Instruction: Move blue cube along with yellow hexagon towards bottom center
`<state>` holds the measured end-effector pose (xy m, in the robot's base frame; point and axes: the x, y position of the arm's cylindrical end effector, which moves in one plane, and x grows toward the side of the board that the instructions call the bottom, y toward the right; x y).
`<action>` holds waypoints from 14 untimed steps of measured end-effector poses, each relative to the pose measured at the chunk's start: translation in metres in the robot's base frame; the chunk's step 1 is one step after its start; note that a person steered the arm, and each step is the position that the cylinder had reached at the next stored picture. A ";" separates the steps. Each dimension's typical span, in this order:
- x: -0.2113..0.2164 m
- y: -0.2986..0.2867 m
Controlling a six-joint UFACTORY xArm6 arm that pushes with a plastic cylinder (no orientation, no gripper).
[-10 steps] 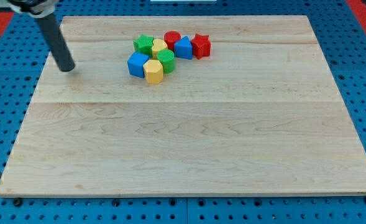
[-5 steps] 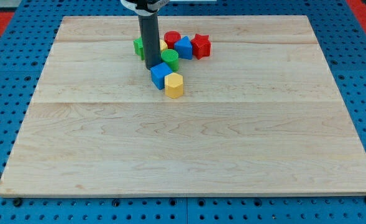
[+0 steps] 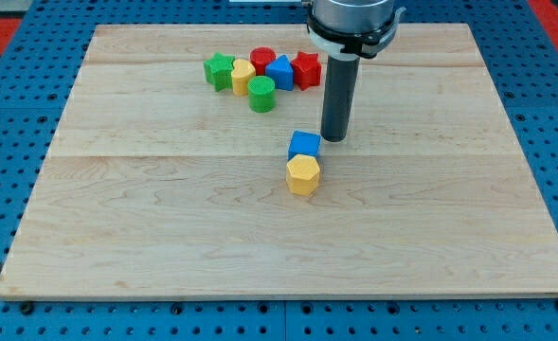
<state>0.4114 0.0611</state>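
Observation:
The blue cube (image 3: 304,145) sits near the middle of the wooden board (image 3: 165,237). The yellow hexagon (image 3: 302,175) touches it on the side toward the view's bottom. My tip (image 3: 333,138) is just to the view's right of the blue cube and slightly above it, very close to it; I cannot tell if they touch.
A cluster stays near the view's top: green star (image 3: 219,69), yellow block (image 3: 243,76), green cylinder (image 3: 261,94), red cylinder (image 3: 262,60), blue block (image 3: 279,73), red star (image 3: 305,69). Blue pegboard surrounds the board.
My tip moved from the view's top left across to the right of the blue cube. The blue cube and yellow hexagon slid away from the cluster, toward the view's bottom right.

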 end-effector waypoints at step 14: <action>-0.002 0.045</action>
<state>0.4091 0.1061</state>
